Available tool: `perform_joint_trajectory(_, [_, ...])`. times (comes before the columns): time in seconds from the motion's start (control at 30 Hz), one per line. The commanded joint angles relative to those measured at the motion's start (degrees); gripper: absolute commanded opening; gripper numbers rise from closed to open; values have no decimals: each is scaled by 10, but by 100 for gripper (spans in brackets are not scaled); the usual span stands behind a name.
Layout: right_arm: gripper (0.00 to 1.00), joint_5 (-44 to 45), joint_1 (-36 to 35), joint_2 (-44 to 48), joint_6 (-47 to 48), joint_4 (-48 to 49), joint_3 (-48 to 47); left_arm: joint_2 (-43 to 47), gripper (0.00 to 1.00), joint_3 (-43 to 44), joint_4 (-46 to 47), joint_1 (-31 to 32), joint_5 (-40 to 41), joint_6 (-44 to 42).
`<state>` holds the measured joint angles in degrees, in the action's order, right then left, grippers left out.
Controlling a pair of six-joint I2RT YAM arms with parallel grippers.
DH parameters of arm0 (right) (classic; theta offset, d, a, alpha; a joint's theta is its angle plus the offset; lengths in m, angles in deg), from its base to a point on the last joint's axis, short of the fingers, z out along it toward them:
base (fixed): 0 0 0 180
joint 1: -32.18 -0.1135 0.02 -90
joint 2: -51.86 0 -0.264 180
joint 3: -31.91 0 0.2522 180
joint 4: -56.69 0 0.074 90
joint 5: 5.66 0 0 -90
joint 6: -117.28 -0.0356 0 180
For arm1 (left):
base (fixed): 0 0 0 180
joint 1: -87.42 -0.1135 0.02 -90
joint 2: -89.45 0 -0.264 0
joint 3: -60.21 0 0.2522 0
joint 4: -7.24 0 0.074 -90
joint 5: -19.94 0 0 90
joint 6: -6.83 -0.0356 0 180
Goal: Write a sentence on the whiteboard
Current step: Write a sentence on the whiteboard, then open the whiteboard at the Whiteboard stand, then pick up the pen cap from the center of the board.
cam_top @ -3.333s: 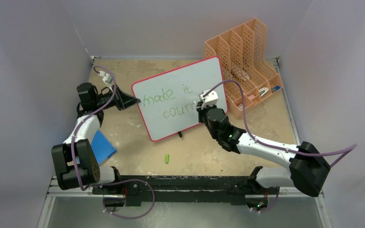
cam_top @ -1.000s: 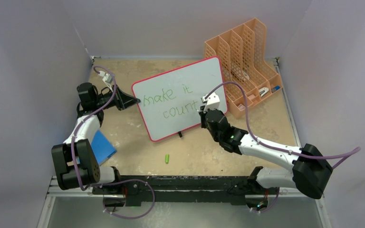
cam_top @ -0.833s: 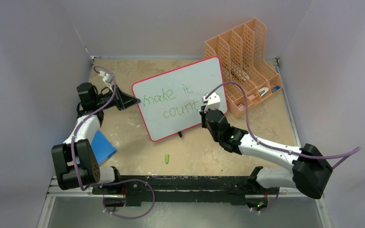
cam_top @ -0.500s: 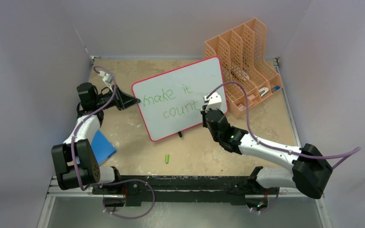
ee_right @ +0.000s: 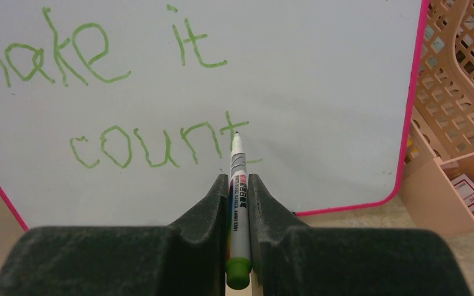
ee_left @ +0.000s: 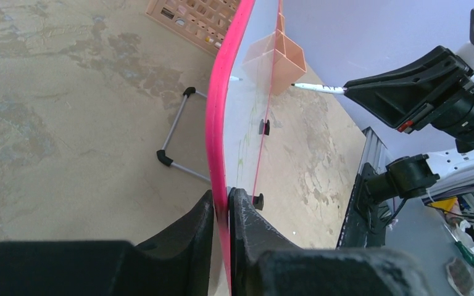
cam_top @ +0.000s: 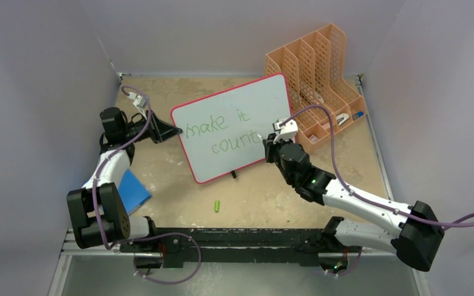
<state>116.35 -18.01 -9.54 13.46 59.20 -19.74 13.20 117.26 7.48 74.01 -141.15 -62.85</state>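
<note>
One claw (ee_left: 222, 198) clamps whiteboard (ee_left: 219, 123) edge.

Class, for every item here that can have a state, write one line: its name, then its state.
White pink-rimmed whiteboard: propped upright, left edge clamped.
Green handwritten sentence: reads "make it count".
White green-ended marker: uncapped, gripped, tip just off the board.
Small green cap: off, lying on the table.
Left gripper: shut on whiteboard.
Right gripper: shut on marker.
Orange plastic file rack: upright.
</note>
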Motion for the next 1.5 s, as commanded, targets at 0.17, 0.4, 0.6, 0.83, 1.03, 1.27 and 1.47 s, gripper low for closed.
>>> perform_joint_trajectory(0.17, [0, 6, 1, 19, 15, 18, -7, 29, 28, 14, -12, 7, 32, -15])
perform_joint_trajectory(0.4, [0, 14, 1, 36, 20, 2, -16, 46, 49, 14, -20, 7, 48, -12])
perform_joint_trajectory(0.6, [0, 22, 1, 53, 18, -5, -24, 83, 64, 12, -47, 7, 98, -15])
perform_joint_trajectory(0.83, [0, 30, 2, 70, 21, -28, -38, 140, 73, 16, -113, 7, 202, -16])
perform_joint_trajectory(1.03, [0, 35, 1, 89, 25, -30, -39, 187, 76, 64, -258, 7, 312, -20])
perform_joint_trajectory(1.27, [0, 33, 1, 109, 18, -42, -44, 230, 81, 108, -387, 12, 349, -7])
perform_joint_trajectory(1.47, [0, 35, 1, 132, 11, -54, -40, 262, 84, 136, -486, 38, 357, -3])
